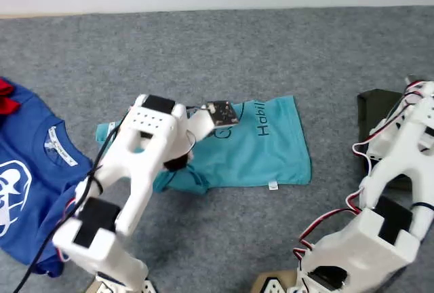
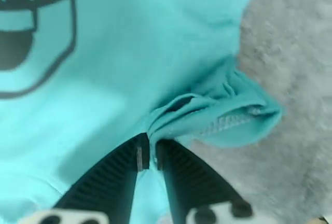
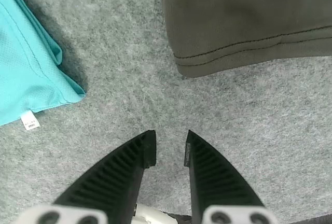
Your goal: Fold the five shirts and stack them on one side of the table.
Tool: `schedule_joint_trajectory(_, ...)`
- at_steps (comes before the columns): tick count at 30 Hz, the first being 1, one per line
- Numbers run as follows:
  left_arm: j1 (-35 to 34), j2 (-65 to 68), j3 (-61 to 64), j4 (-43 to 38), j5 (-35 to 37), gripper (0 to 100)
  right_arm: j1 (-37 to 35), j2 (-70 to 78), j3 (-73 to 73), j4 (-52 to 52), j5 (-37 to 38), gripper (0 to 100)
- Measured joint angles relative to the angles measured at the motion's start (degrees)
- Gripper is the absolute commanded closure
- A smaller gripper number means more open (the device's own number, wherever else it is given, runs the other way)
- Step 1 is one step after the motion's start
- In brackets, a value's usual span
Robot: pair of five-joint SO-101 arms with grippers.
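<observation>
A teal shirt (image 1: pixel 264 144) with dark print lies in the middle of the grey table, its sleeve (image 2: pixel 244 117) bunched at the left edge. My left gripper (image 2: pixel 152 149) is down on that bunched part, shut on a fold of the teal shirt (image 2: pixel 129 68). The left arm (image 1: pixel 146 150) covers the shirt's left portion in the high view. My right gripper (image 3: pixel 170 149) hangs open over bare felt, between the teal shirt's hem corner (image 3: pixel 31 84) and a dark olive shirt (image 3: pixel 244 16), holding nothing.
A blue shirt (image 1: pixel 34 178) with white print lies spread at the left edge, with a bit of red cloth (image 1: pixel 5 95) beyond it. The dark olive shirt (image 1: pixel 376 106) sits folded at the right edge under the right arm (image 1: pixel 393 191).
</observation>
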Motion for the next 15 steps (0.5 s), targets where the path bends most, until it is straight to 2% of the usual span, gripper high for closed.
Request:
schedule_joint_trajectory(5,-0.26,4.92,-6.59,0.88,0.0,100,0.0,0.0,0.0,0.0,0.0,89.4)
schedule_joint_trajectory(15,-6.24,11.16,-15.3,1.67,-1.32,98,0.0,0.0,2.11,0.0,0.0,89.4)
